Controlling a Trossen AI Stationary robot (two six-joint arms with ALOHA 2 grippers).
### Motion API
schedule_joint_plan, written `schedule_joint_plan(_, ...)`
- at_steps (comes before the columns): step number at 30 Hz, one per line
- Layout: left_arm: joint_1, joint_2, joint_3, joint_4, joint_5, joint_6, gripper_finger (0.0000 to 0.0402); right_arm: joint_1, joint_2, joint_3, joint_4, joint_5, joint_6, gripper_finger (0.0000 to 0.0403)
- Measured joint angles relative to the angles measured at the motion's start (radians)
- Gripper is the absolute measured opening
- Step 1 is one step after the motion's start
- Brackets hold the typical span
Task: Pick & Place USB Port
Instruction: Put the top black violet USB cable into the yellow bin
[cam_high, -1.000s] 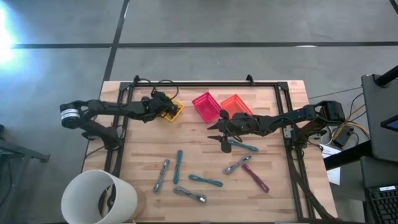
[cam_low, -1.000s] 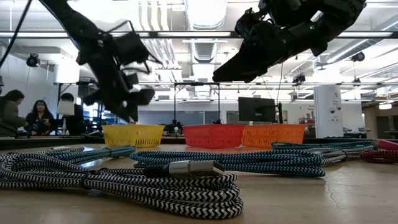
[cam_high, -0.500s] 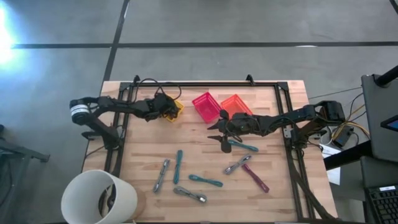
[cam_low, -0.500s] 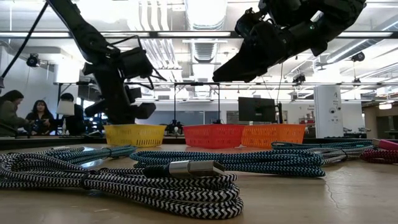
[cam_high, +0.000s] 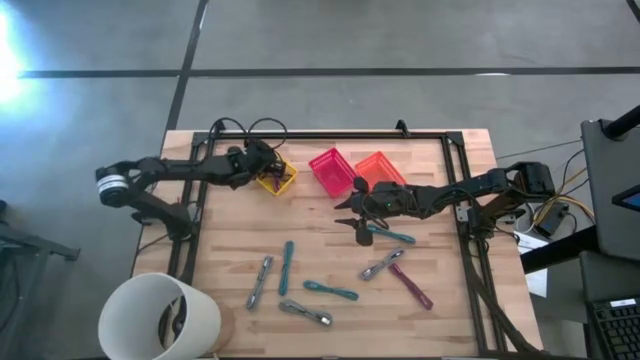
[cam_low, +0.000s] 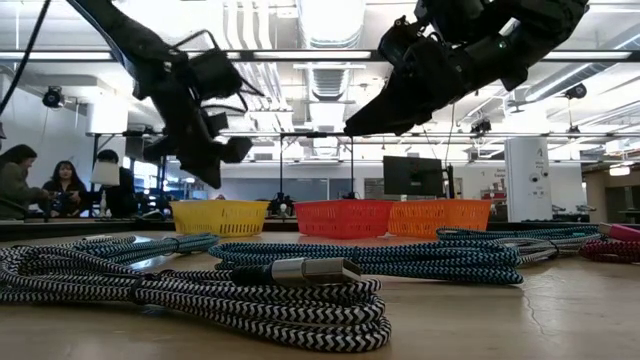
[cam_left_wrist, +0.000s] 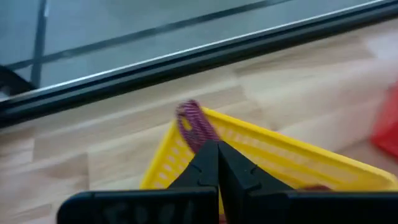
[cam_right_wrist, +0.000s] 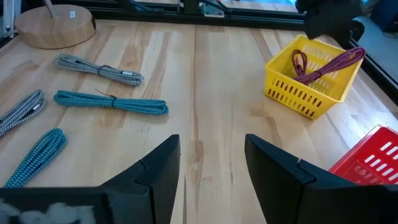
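Several coiled USB cables lie on the wooden table: a teal one (cam_high: 390, 235), a grey one (cam_high: 382, 265), a maroon one (cam_high: 412, 285) and others toward the near left. A maroon cable (cam_right_wrist: 323, 65) lies in the yellow basket (cam_high: 280, 180), one loop (cam_left_wrist: 191, 124) sticking up over the rim. My left gripper (cam_high: 260, 164) hovers shut just above that basket, touching nothing that I can see. My right gripper (cam_high: 350, 215) hangs open over the table's middle, beside the teal cable, with nothing between its fingers (cam_right_wrist: 155, 168).
A pink-red basket (cam_high: 330, 172) and an orange basket (cam_high: 380, 170) stand right of the yellow one at the far edge. A white bucket (cam_high: 160, 318) sits off the near left corner. Bare wood lies between the baskets and the cables. People sit in the room beyond.
My left gripper shut above the yellow basket about half a second ago and has since shifted only a little. The right arm has stayed still.
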Motion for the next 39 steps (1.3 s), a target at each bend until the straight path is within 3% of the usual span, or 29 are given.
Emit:
schedule_joint_plan(9, 0.039, 0.139, -0.001, 0.065, 0.045, 0.033, 0.0000, 0.000, 0.000, 0.000, 0.004, 0.000, 0.000, 0.0178)
schedule_joint_plan(14, 0.040, 0.175, 0.000, 0.059, 0.129, 0.027, 0.0000, 0.000, 0.000, 0.000, 0.004, 0.000, -0.022, 0.0178)
schedule_joint_plan(18, 0.041, 0.200, 0.001, 0.048, 0.139, 0.022, 0.0000, 0.000, 0.000, 0.000, 0.004, 0.000, -0.022, 0.0178)
schedule_joint_plan(29, 0.022, 0.058, 0.013, 0.036, 0.092, 0.029, 0.0000, 0.000, 0.000, 0.000, 0.003, 0.000, -0.022, 0.0178)
schedule_joint_plan(34, 0.027, 0.061, 0.009, 0.052, 0.070, 0.039, 0.0000, 0.000, 0.000, 0.000, 0.002, 0.000, -0.023, 0.0178)
schedule_joint_plan(39, 0.026, 0.110, 0.001, 0.194, 0.112, 0.058, 0.0000, 0.000, 0.000, 0.000, 0.003, 0.000, -0.023, 0.0178)
